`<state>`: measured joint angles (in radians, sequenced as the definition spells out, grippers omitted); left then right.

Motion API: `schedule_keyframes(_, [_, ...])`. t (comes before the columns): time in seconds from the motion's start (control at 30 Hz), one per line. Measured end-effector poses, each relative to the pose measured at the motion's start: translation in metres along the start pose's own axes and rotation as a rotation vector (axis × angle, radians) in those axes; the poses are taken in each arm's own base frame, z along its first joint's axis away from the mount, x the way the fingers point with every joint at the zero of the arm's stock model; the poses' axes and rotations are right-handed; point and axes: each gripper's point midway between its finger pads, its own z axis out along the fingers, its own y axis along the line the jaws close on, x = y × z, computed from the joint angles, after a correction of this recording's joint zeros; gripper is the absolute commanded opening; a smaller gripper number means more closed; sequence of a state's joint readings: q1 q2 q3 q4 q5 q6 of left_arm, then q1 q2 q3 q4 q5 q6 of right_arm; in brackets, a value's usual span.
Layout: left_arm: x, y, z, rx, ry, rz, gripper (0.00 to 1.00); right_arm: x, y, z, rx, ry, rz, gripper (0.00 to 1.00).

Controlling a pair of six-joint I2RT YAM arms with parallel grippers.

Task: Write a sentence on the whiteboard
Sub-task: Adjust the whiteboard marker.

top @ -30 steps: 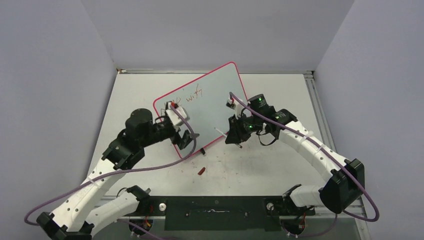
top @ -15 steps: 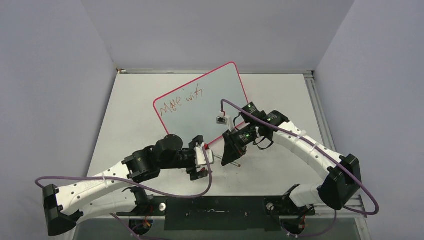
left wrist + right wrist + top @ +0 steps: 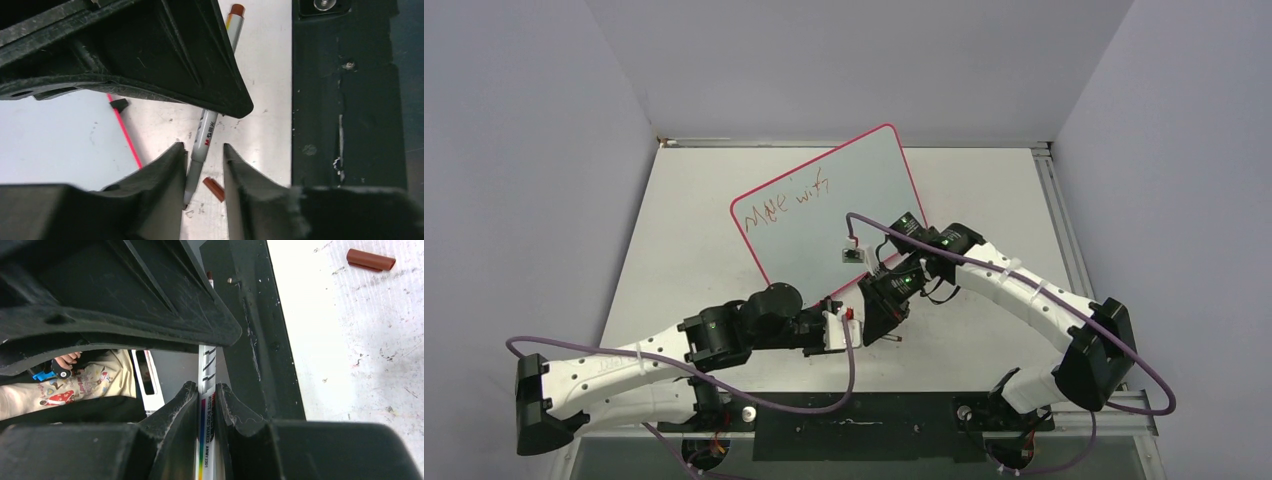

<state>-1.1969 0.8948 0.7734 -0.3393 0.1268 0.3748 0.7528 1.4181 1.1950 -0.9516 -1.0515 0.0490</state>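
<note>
The left arm [image 3: 604, 368] and right arm [image 3: 1034, 295] share white perforated links, black joint housings [image 3: 769, 305], small green lights [image 3: 944, 237] and purple cables [image 3: 849, 370].

Left tool [image 3: 205, 149] lower, off the whiteboard [image 3: 854, 190]

- The whiteboard [image 3: 864, 175] is a large pale grey-white rectangle with rounded corners and a thin pink-red rim. It lies flat on the tabletop [image 3: 684, 230], turned askew to its edges, with one corner close to the far edge. In the left wrist view a small black foot [image 3: 118, 104] sits at the rim.
- The sentence [image 3: 786, 203] is thin, shaky red-brown handwriting, small against the board. It reads "Made with" and runs along the board's far-left side.
</note>
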Motion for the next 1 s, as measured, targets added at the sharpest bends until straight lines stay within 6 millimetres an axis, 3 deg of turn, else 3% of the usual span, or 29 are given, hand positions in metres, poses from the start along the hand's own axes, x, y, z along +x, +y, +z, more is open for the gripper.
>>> schedule_keyframes(0.07, [0.002,-0.002,0.004,0.017,0.012,-0.007,0.03,0.003,0.001,0.0,0.0,0.011,0.009,0.07])
schedule_keyframes(0.1, [0.003,-0.004,0.008,0.027,0.024,-0.009,0.0,0.005,0.001,0.0,0.0,0.016,0.015,0.1])
schedule_keyframes(0.17, [0.008,-0.01,0.014,0.055,0.046,-0.023,0.0,0.007,-0.002,-0.001,0.019,0.022,0.021,0.2])
schedule_keyframes(0.27, [0.01,-0.009,0.019,0.039,0.056,-0.066,0.0,0.004,-0.009,-0.005,0.044,0.003,0.039,0.49])
schedule_keyframes(0.3, [0.009,-0.01,0.02,0.038,0.054,-0.083,0.0,-0.002,-0.012,-0.009,0.05,-0.029,0.037,0.6])
schedule_keyframes(0.37, [0.012,-0.011,0.022,0.03,0.061,-0.127,0.0,-0.016,-0.021,-0.023,0.074,-0.122,0.029,0.71])
schedule_keyframes(0.53, [0.019,-0.001,0.022,-0.016,0.068,-0.239,0.0,-0.022,-0.039,-0.048,0.128,-0.292,0.032,0.76])
schedule_keyframes(0.77, [0.032,0.018,0.019,-0.053,0.062,-0.391,0.0,-0.021,-0.046,-0.051,0.118,-0.441,0.057,0.8])
schedule_keyframes(0.9, [0.027,0.013,0.019,-0.016,0.043,-0.409,0.0,-0.028,-0.043,-0.052,0.091,-0.499,0.045,0.77])
schedule_keyframes(1.0, [0.024,0.01,0.02,0.003,0.032,-0.417,0.0,-0.033,-0.041,-0.05,0.06,-0.525,0.046,0.67])
